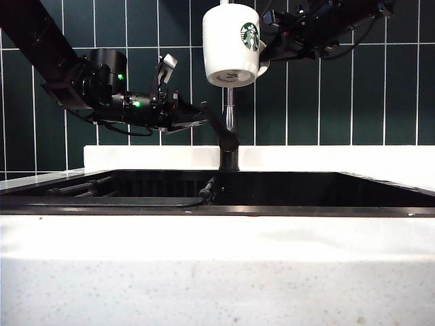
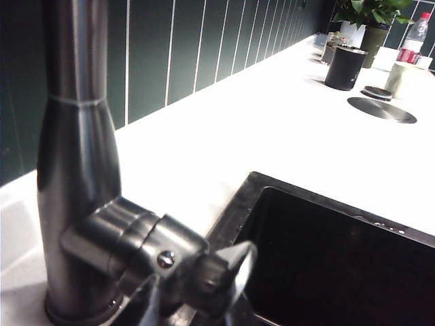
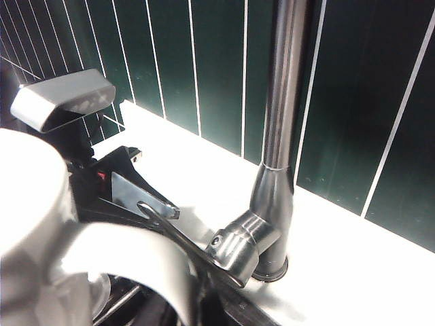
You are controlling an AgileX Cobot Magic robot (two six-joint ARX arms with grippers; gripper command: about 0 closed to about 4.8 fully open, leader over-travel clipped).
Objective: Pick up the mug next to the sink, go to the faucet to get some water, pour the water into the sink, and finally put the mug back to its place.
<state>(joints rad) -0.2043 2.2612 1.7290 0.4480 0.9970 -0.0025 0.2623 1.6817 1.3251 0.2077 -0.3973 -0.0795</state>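
Note:
The white mug (image 1: 231,44) with its green logo hangs high over the sink (image 1: 285,189), in front of the upper pipe of the faucet (image 1: 230,115). My right gripper (image 1: 267,49) reaches in from the right and is shut on the mug's handle (image 3: 129,258). My left gripper (image 1: 182,95) comes in from the left and stands open at the faucet's lever (image 3: 194,251). Its grey wrist camera (image 3: 64,98) is well above the lever's end. The faucet's stem fills the left side of the left wrist view, close up. No water shows.
A dark green tiled wall runs behind the white countertop (image 2: 272,129). Far along the counter stand a black cup (image 2: 345,68), a potted plant (image 2: 370,20), a bottle (image 2: 413,44) and a round metal lid (image 2: 382,109). A dark draining rack (image 1: 207,187) lies in the sink.

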